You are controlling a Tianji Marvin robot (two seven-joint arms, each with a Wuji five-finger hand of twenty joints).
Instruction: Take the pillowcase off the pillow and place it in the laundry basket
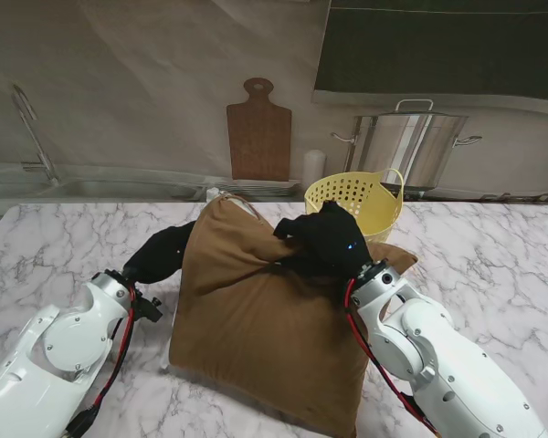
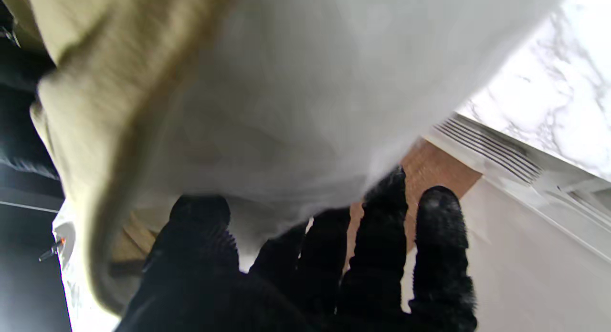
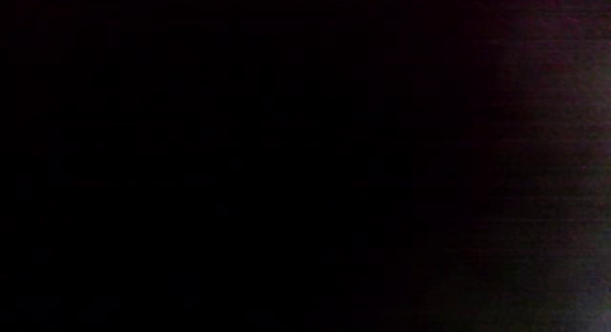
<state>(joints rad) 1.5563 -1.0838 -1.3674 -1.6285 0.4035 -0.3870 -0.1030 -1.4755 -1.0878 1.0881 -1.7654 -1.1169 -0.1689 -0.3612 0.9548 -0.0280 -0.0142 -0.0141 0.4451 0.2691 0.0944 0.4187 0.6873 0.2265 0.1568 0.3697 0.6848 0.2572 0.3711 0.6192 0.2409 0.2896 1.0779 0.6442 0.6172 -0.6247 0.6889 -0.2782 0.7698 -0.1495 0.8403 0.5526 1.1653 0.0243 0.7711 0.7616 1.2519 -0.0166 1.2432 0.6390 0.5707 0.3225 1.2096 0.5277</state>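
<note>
The pillow in its brown pillowcase (image 1: 256, 319) lies propped up in the middle of the marble table (image 1: 493, 255). My right hand (image 1: 327, 239) rests on the pillow's far upper part, its black fingers closed on bunched brown fabric; the right wrist view is almost wholly dark. My left hand (image 1: 160, 253) reaches in at the pillow's left edge. In the left wrist view its fingers (image 2: 377, 236) are stretched out and apart against the bare white pillow (image 2: 310, 93), with the tan pillowcase hem (image 2: 95, 108) beside the thumb. The yellow laundry basket (image 1: 356, 199) stands just behind the pillow.
A wooden cutting board (image 1: 258, 132) leans on the back wall. A steel pot (image 1: 411, 146) stands at the back right, a white cylinder (image 1: 313, 169) beside the basket, and a sink with a tap (image 1: 32, 128) at the back left.
</note>
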